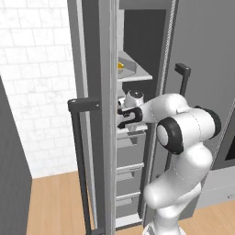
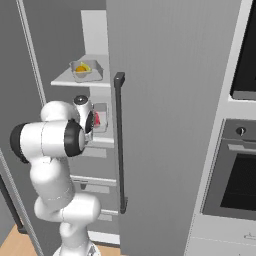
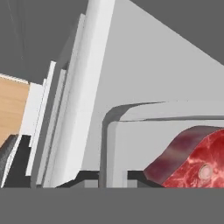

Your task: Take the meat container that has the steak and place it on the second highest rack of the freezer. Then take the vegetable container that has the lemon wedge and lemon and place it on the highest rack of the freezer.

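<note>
Your arm reaches into the open freezer (image 1: 137, 41), with the end effector (image 1: 123, 117) level with the second shelf from the top. From the left base view you see it partly hidden behind the door edge, and you cannot tell whether its fingers are apart or together. In the right base view the meat container (image 2: 101, 120) sits on that second shelf (image 2: 102, 142), just beyond the wrist, with the red steak (image 2: 97, 119) showing inside it. The hand view looks at the container's pale rounded corner (image 3: 114, 131) from very close, and the marbled steak (image 3: 192, 159) fills its lower right; the dark tips at the bottom stand on either side of the tray's wall, but whether they touch it is unclear.

One shelf up, on the highest rack (image 2: 65, 80), you see the vegetable container (image 2: 86, 70) holding the orange-yellow lemon (image 2: 81, 68). A paler yellow piece lies against it, too small to name surely. To the right of the freezer stands a dark-windowed wall oven (image 2: 240, 175).
</note>
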